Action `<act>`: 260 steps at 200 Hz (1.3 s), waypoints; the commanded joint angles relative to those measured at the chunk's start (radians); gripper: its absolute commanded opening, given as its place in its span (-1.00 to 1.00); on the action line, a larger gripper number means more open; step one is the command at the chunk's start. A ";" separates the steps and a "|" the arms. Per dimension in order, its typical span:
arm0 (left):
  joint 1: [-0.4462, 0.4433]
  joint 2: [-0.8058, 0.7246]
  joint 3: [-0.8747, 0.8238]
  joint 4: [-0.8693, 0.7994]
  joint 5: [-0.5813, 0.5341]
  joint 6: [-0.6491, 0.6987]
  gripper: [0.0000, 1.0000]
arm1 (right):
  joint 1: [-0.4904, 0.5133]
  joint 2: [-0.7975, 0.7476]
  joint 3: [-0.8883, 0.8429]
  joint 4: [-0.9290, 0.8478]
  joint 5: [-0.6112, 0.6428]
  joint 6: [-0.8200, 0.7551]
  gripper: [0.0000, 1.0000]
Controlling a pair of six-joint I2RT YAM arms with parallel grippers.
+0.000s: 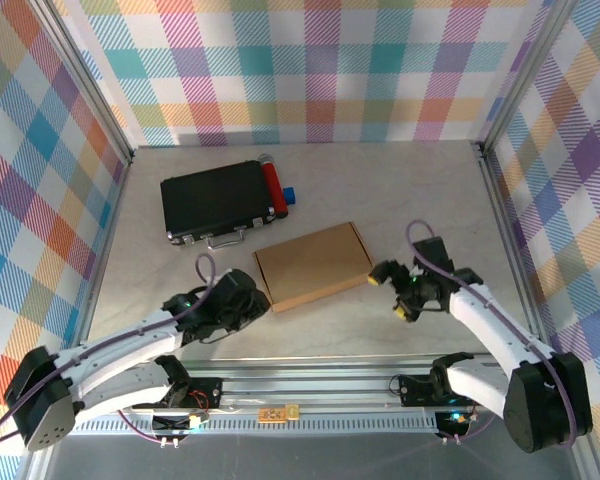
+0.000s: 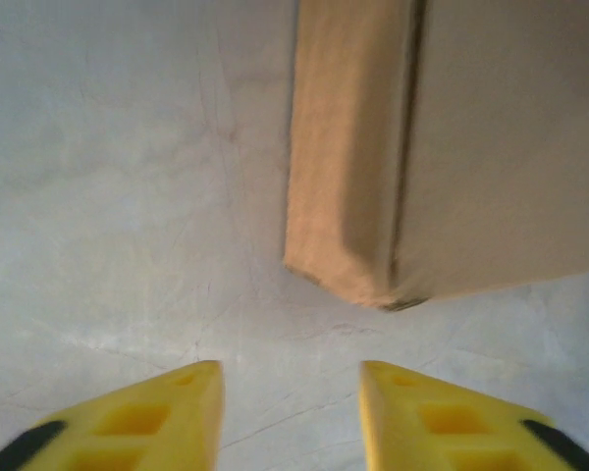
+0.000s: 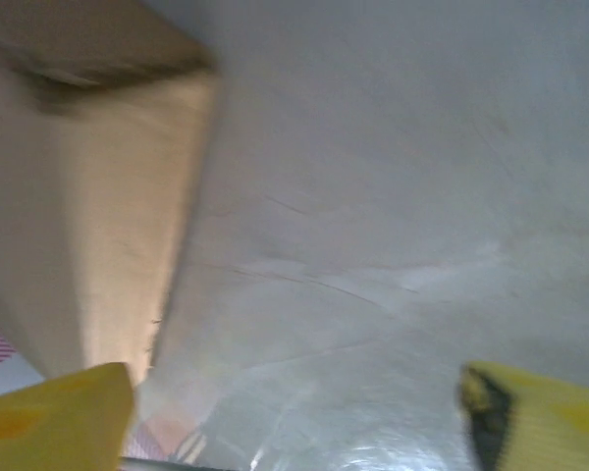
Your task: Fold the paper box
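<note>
- Since the paper box (image 1: 313, 266) lies flat and looks closed in the middle of the table (image 1: 420, 190), broad face up, the folding seems nearly or fully done. What remains, as I judge it, is making sure the edges are seated.
- The left gripper (image 2: 290, 371) sits low over the table just short of the box's near-left corner. In the left wrist view its 2 yellow fingers (image 2: 167, 412) stand apart with bare table between them, gripping nothing.
- The right gripper (image 3: 294, 383) is just beside the box's right end. Its 2 fingers are spread wide and empty, with the box's side wall ahead of the left-hand one.
- Neither gripper touches the cardboard, as far as I can tell.
- A good finishing press would brace 1 end with 1 gripper while the other pushes, because a light box is likely to skid on this smooth surface.
- Pressure belongs on the flat of the top near an edge, not on a corner. The corner in the left wrist view shows a dark line at its base, so I cannot tell whether that side is fully tucked.
- Any push should be gentle and steer clear of the black case (image 1: 218, 203) with its red cylinder (image 1: 271, 188), which lies near the box's far-left side, apart from it.
</note>
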 commanded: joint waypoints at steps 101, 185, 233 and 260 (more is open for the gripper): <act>0.552 -0.236 -0.185 0.304 -0.683 0.890 0.99 | -0.135 0.139 -0.120 0.683 0.609 -0.889 0.98; 0.770 0.292 -0.271 1.075 -0.123 1.068 0.99 | -0.250 0.456 -0.198 1.280 0.252 -0.939 0.98; 0.763 0.543 -0.285 1.439 -0.009 1.118 0.99 | -0.256 0.464 -0.332 1.516 0.346 -0.897 0.98; 0.749 0.630 -0.340 1.603 -0.074 1.104 0.99 | -0.242 0.474 -0.284 1.438 0.348 -0.915 0.98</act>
